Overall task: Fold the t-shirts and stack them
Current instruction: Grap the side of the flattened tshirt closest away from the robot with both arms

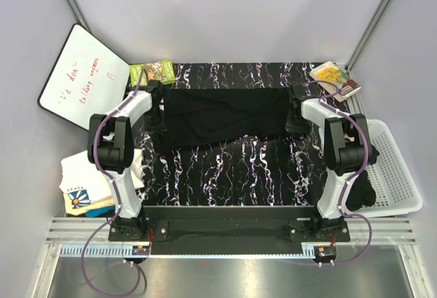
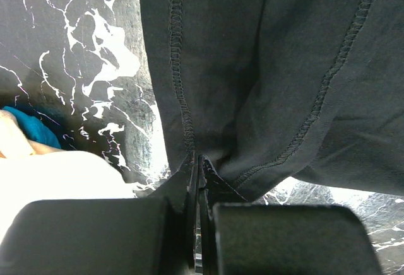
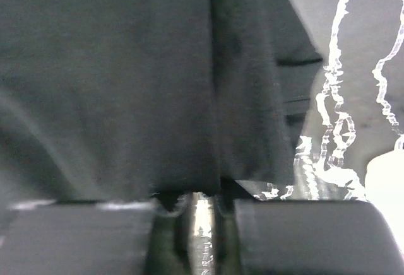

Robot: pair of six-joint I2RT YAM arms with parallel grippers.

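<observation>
Black tee (image 1: 225, 115) is limp and light; take it by its hems. Your left gripper (image 2: 199, 161) pinches one hem. Whether your right gripper (image 3: 201, 202) has closed on cloth, I cannot tell.

Near half of the counter (image 1: 232, 175) lies open between the left arm (image 1: 119, 154) and right arm (image 1: 341, 154), so there's room to pass there. The far half is covered by the spread black t-shirt (image 1: 225, 115). Whiteboard (image 1: 82, 76) and white t-shirt pile (image 1: 83, 178) crowd the left side, the basket (image 1: 396, 168) the right — a green packet (image 1: 153, 72) and a book (image 1: 334, 79) sit at the far corners.
</observation>
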